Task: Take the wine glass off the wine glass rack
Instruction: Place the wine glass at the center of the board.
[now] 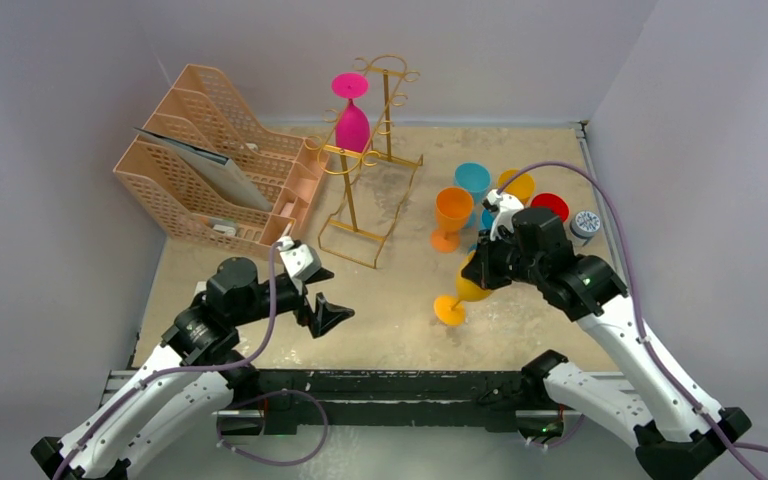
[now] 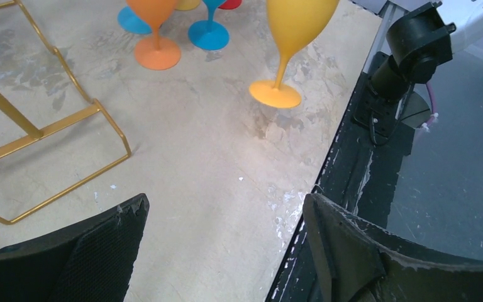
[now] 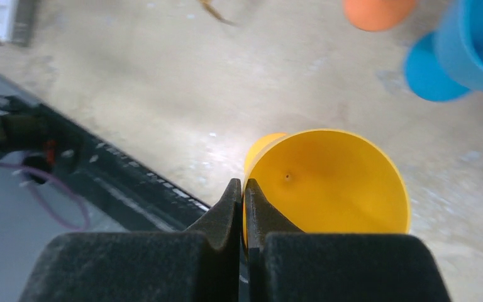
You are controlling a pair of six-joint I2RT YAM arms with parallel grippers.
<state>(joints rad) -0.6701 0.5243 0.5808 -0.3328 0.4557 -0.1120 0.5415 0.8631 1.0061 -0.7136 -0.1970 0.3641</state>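
While the left pincer [image 2: 224, 207] hovers well above the table, agape and empty, the right pincer [image 3: 243, 189] pinches the yellow glass [image 3: 333, 182].

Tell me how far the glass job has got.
Done: the yellow glass is off the rack, tilted, foot low over the table. An orange glass and a blue glass stand nearby.
In hand: the right gripper pinches its rim.
Left: the pink glass hangs upside down on the rack; the left gripper is open, empty.
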